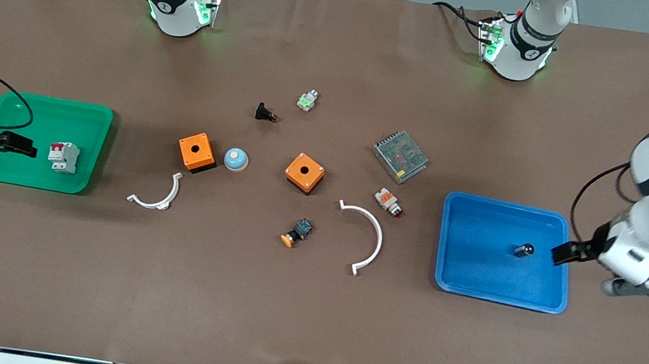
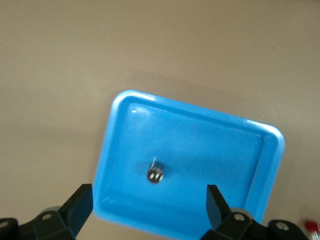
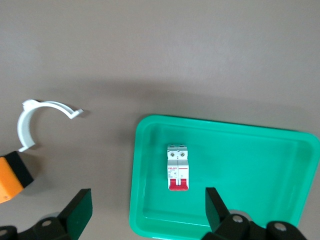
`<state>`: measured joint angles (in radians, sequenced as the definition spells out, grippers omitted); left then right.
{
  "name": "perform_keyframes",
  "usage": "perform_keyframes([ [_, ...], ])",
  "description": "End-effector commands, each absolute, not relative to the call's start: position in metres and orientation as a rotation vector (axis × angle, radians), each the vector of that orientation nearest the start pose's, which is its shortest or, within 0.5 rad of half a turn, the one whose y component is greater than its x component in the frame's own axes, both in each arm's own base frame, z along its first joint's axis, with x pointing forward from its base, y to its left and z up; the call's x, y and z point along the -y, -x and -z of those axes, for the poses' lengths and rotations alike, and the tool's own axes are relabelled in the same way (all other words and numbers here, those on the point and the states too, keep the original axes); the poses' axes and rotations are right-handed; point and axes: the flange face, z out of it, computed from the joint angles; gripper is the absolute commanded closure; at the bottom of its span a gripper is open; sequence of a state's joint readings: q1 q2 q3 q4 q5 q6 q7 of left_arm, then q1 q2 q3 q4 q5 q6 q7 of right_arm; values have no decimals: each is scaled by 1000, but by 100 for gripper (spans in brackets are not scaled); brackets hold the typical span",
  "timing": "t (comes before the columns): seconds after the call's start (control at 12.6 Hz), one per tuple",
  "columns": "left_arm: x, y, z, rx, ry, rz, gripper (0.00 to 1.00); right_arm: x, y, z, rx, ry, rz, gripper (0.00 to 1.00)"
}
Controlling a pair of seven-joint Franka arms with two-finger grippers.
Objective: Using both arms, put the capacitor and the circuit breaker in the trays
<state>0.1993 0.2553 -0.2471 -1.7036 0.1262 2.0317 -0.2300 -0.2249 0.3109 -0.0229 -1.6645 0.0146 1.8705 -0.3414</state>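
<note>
The circuit breaker (image 1: 62,157), white-grey with red levers, lies in the green tray (image 1: 48,111) at the right arm's end of the table. My right gripper (image 1: 21,147) is open and empty, up over that tray's outer edge. In the right wrist view the breaker (image 3: 178,168) lies in the tray (image 3: 240,160), apart from the gripper (image 3: 148,210). The capacitor (image 1: 523,250), a small black cylinder, lies in the blue tray (image 1: 477,267). My left gripper (image 1: 563,253) is open and empty over that tray's outer edge. The left wrist view shows the capacitor (image 2: 156,172) in the tray (image 2: 210,145), clear of the gripper (image 2: 148,207).
Between the trays lie two orange boxes (image 1: 196,152) (image 1: 304,173), a blue dome button (image 1: 235,159), two white curved clips (image 1: 157,196) (image 1: 364,238), a grey mesh module (image 1: 400,155), a black push-button (image 1: 266,113), a white-and-orange button (image 1: 389,201) and an orange-tipped button (image 1: 296,232).
</note>
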Motion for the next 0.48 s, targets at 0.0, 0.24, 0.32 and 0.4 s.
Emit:
perform_keyframes([
  [0.0, 8, -616, -536, 120, 3061, 83, 0, 148, -623, -468, 142, 3112, -76, 0],
  [0.24, 16, -573, -608, 75, 3033, 76, 0, 121, -625, -505, 144, 3119, -56, 0],
  [0.32, 19, -557, -625, 52, 3032, 63, 0, 117, -626, -521, 75, 3126, -51, 0],
  [0.4, 21, -547, -633, 49, 3042, 42, 0, 111, -626, -535, 8, 3135, -56, 0],
])
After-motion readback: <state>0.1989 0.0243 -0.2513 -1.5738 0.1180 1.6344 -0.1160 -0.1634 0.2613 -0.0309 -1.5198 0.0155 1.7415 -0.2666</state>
